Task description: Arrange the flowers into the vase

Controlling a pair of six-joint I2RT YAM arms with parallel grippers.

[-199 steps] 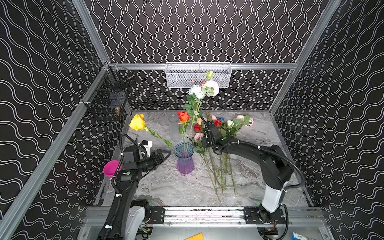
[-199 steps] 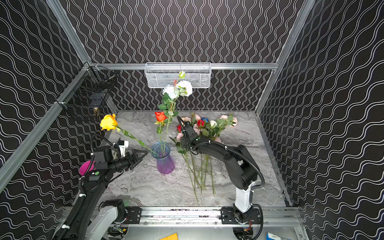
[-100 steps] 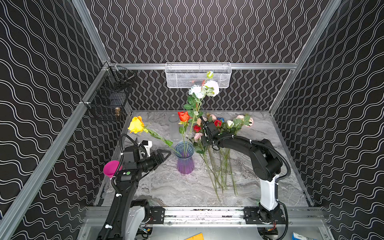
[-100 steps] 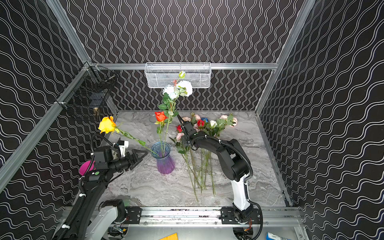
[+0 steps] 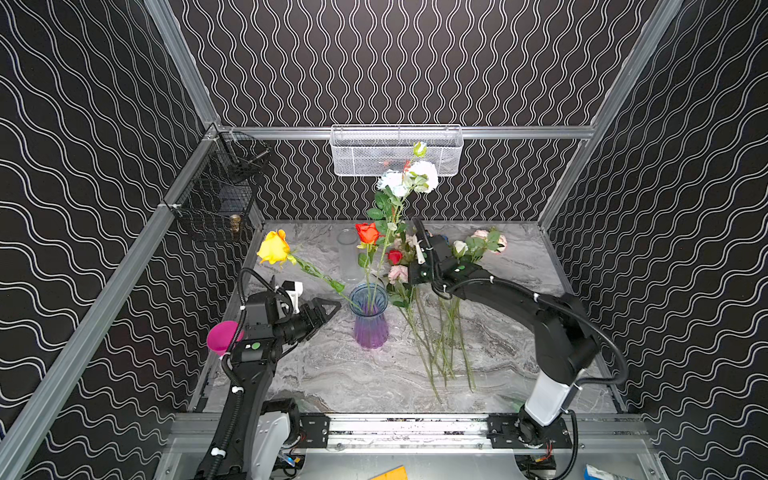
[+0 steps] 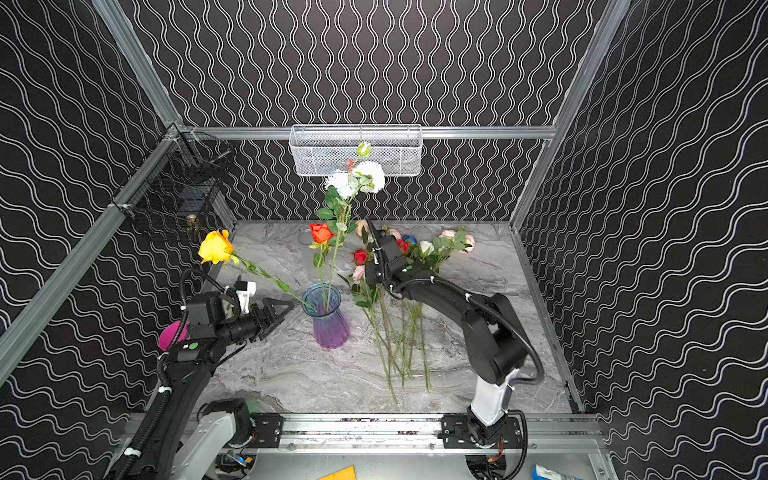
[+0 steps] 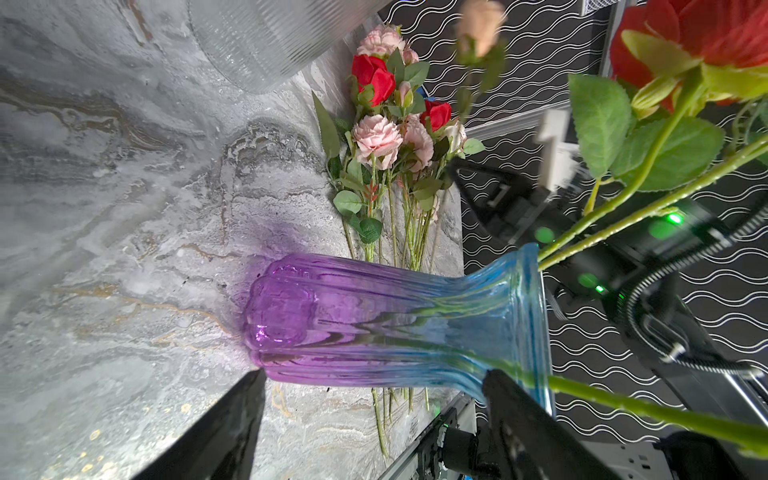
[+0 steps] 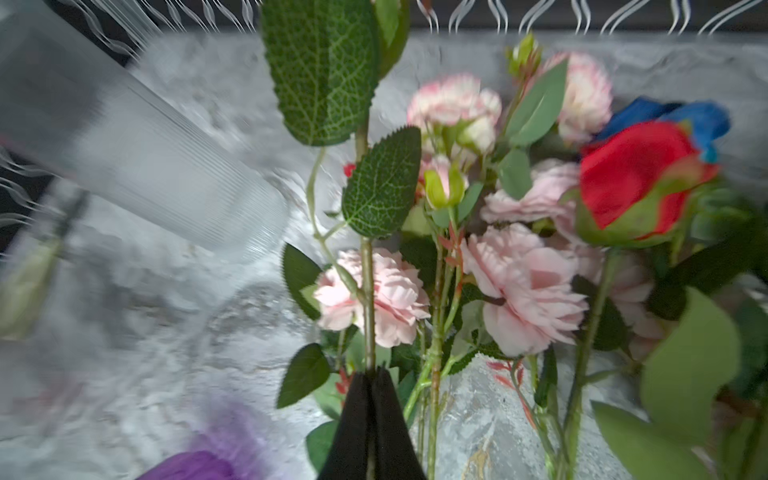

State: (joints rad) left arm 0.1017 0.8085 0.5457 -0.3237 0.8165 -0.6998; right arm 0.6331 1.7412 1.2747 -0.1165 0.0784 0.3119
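Observation:
The vase is purple at the base and blue at the rim. It stands mid-table and holds a yellow rose leaning left, an orange-red rose and tall white blooms. My left gripper is open just left of the vase, empty. The rest of the flowers lie in a pile right of the vase. Over that pile, my right gripper is shut on one leafy stem; its pale peach bud points up.
A clear ribbed glass vase stands behind the purple one. A white mesh basket hangs on the back wall and a black wire basket on the left wall. A magenta object sits beside my left arm.
My right gripper has closed on a stem in the pile, and its arm has shifted a little. The left arm and the vase have not moved.

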